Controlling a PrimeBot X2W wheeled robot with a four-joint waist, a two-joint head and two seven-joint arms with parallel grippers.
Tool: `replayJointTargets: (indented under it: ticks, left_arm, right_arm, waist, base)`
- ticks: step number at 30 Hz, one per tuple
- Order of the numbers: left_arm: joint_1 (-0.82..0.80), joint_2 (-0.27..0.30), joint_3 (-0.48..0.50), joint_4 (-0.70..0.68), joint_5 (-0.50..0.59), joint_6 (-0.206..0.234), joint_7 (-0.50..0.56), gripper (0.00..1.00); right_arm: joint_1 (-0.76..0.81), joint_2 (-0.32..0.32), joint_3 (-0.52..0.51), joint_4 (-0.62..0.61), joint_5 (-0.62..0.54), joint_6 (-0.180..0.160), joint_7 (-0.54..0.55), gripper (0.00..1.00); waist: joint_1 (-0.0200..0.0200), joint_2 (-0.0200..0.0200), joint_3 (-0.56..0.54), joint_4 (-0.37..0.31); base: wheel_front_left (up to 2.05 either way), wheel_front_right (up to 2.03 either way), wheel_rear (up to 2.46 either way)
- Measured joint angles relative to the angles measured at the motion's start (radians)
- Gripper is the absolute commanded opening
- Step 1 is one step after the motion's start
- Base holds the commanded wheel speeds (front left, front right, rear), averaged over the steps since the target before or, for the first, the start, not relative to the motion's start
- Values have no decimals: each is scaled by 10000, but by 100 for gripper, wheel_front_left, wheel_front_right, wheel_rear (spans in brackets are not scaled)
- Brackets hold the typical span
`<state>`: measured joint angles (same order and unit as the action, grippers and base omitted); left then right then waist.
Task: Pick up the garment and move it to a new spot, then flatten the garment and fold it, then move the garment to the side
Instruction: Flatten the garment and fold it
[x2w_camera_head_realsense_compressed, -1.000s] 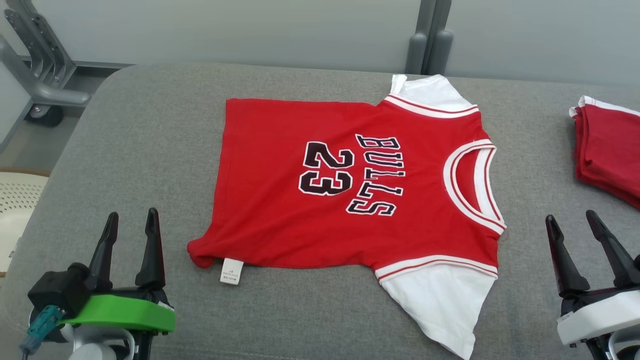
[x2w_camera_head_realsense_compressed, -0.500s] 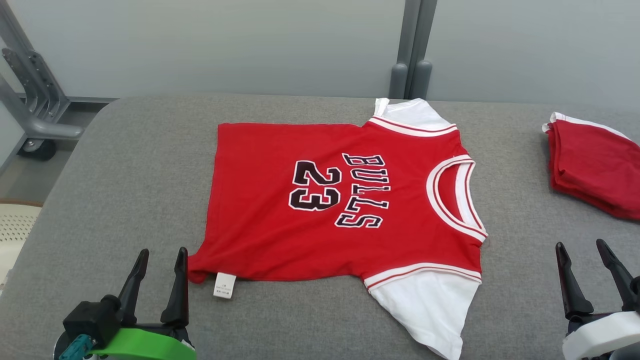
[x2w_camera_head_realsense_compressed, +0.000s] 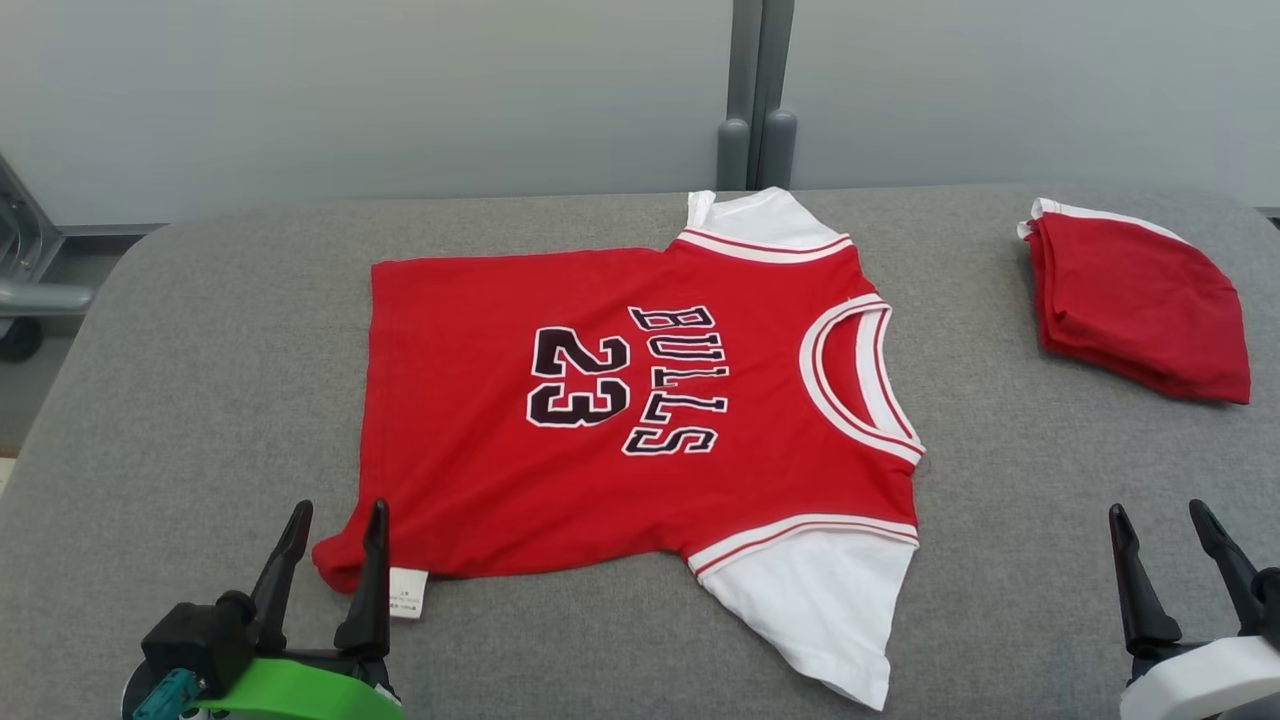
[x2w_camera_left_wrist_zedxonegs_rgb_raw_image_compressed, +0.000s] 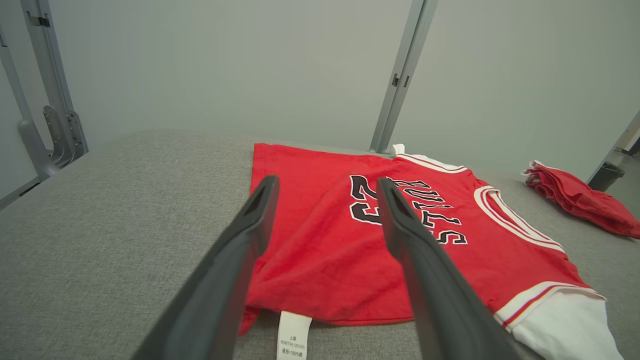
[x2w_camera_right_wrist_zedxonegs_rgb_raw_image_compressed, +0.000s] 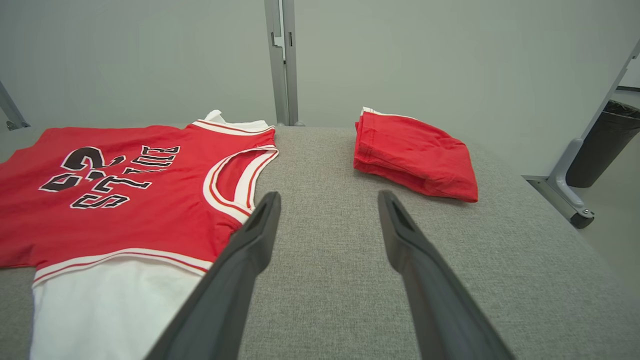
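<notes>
Lying spread face-up mid-way across the grey fabric-covered desk (x2w_camera_head_realsense_compressed: 200, 350), collar toward the robot's right, the red jersey with white sleeves and black "BULLS 23" print (x2w_camera_head_realsense_compressed: 640, 400) looks nearly flat. I judge flattening all but done, with only the near hem corner by the small white care label (x2w_camera_head_realsense_compressed: 407, 592) slightly bunched. Left gripper (x2w_camera_head_realsense_compressed: 340, 507) sits at that corner and right gripper (x2w_camera_head_realsense_compressed: 1156, 508) is well apart from the jersey, both pairs of fingers spread and holding nothing. That leaves the fold and the shift aside, perhaps toward the folded red cloth bundle (x2w_camera_head_realsense_compressed: 1135, 300).
</notes>
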<state>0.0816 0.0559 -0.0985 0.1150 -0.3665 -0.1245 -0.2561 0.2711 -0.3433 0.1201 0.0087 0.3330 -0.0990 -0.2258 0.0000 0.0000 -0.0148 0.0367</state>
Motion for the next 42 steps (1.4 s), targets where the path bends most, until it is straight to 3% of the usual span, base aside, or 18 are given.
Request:
replayJointTargets:
  ticks: [24,38,42]
  left_arm:
    - [-1,163,-40,59,-59,0,0,100]
    - [-3,155,-290,128,-104,0,2,100]
    - [-4,157,-259,128,-104,0,0,100]
  right_arm:
    - [-168,314,441,339,-261,113,-128,100]
    - [268,1166,2552,1526,-255,1315,35,100]
    - [342,1329,2694,1964,-199,1381,161,100]
  waist:
    - [0,0,104,72]
    - [1,0,158,293]
    - [1,0,172,347]
  base:
    - [0,0,0]
    - [0,0,0]
    - [0,0,0]
